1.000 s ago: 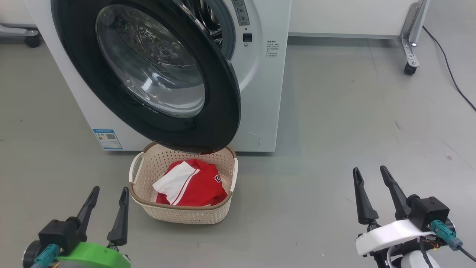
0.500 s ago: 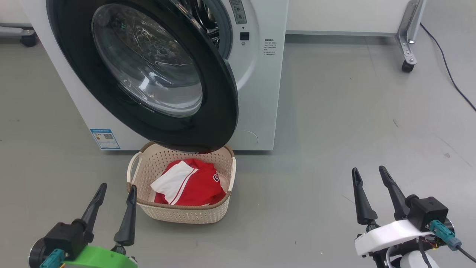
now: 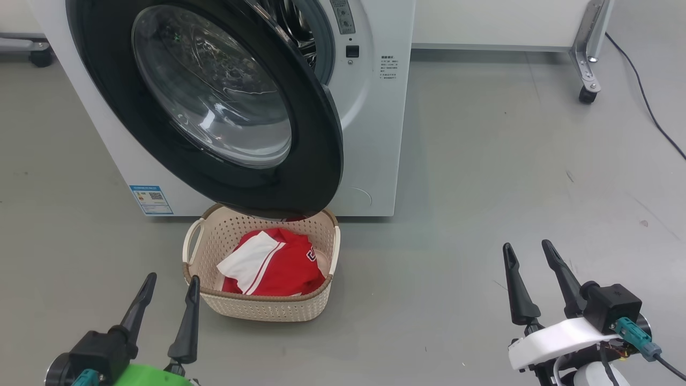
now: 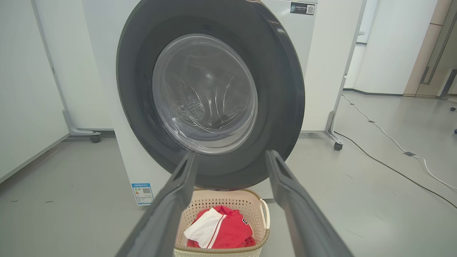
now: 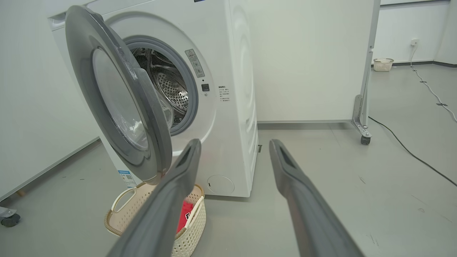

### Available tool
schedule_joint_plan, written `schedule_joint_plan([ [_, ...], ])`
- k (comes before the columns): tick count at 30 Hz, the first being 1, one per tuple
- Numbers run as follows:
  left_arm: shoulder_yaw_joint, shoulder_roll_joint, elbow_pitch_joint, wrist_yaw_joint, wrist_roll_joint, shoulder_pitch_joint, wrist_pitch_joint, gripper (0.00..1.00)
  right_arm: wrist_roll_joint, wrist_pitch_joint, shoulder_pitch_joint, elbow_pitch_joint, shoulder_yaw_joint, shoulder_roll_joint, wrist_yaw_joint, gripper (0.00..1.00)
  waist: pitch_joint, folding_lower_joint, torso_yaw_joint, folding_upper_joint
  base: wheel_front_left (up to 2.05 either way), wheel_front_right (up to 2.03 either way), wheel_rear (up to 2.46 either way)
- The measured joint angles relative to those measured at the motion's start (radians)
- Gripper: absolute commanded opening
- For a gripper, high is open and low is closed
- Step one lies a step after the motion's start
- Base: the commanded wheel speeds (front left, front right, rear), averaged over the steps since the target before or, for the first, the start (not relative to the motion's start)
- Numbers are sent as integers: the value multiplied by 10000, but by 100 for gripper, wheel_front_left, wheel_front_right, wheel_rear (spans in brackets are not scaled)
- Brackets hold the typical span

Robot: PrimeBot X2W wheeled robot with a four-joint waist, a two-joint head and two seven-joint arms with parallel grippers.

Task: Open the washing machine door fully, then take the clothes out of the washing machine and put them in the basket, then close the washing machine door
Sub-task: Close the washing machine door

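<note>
Overhead, the washing machine door [image 3: 214, 102] hung part open on the washing machine [image 3: 375, 107], its lower edge above the back rim of the basket [image 3: 257, 310], which held the clothes [image 3: 281, 265]. The left gripper [image 3: 172, 277], just beside the basket's near corner, and the right gripper [image 3: 525, 245], across wide grey floor [image 3: 455, 241], gaped wide, holding nothing.

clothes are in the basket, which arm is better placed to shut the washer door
Probably left. The left gripper, open, points straight at the outer face of the washing machine door. The right gripper stands off to the side, facing the door's free edge.
</note>
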Motion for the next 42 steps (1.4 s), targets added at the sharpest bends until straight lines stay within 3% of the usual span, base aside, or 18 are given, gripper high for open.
schedule_joint_plan([
  [31,301,-483,0,-368,326,157,0,100,-2,0,0,-134,-56,-130,2,100,162,0,140,0,0,0,0],
  [32,303,-514,0,-389,359,157,0,100,-2,0,-1,-157,-59,-180,2,50,188,0,166,0,0,0,0],
  [33,303,-537,-2,-395,401,156,0,100,-19,-2,-1,-169,-56,-232,2,13,216,0,195,0,0,0,0],
  [34,303,-556,-4,-397,408,156,0,100,-40,0,-2,-207,-46,-270,2,0,245,0,227,0,0,0,0],
  [42,247,-677,-242,-476,525,124,-2,100,-318,17,-423,-642,731,-706,2,0,715,0,504,0,0,0,0],
])
